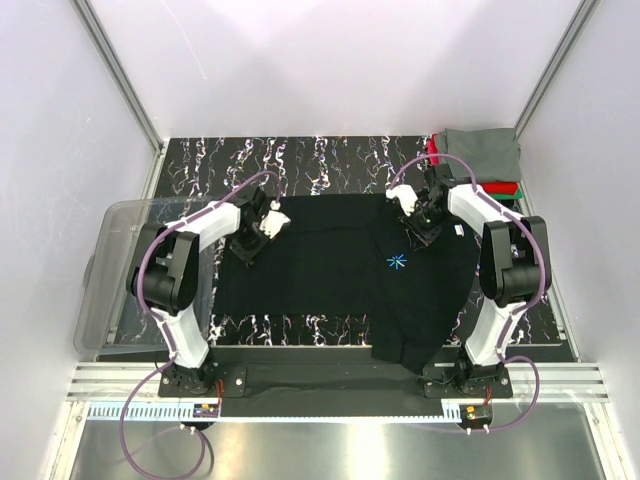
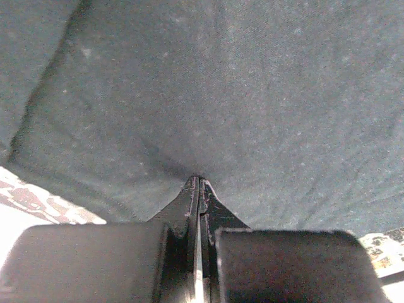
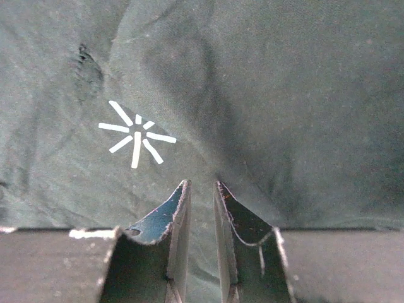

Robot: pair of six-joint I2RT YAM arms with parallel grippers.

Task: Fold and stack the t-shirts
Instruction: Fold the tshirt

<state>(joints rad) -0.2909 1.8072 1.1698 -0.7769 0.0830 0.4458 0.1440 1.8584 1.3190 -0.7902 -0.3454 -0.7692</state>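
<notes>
A black t-shirt (image 1: 320,265) lies spread flat across the marble table, its small blue logo (image 1: 396,263) right of centre. My left gripper (image 1: 262,228) is at the shirt's far left part. In the left wrist view its jaws (image 2: 199,182) are pressed together, with the cloth (image 2: 221,95) puckering into the tips. My right gripper (image 1: 420,222) is at the shirt's far right part. In the right wrist view its fingers (image 3: 201,186) stand a narrow gap apart on the cloth, just below the logo (image 3: 136,134). A folded grey shirt (image 1: 482,152) tops a stack with red (image 1: 433,150) and green (image 1: 512,188) at the back right.
A clear plastic bin (image 1: 110,270) stands at the table's left edge, beside the left arm. The shirt's lower right part hangs over the near edge (image 1: 400,350). White walls enclose the table on three sides.
</notes>
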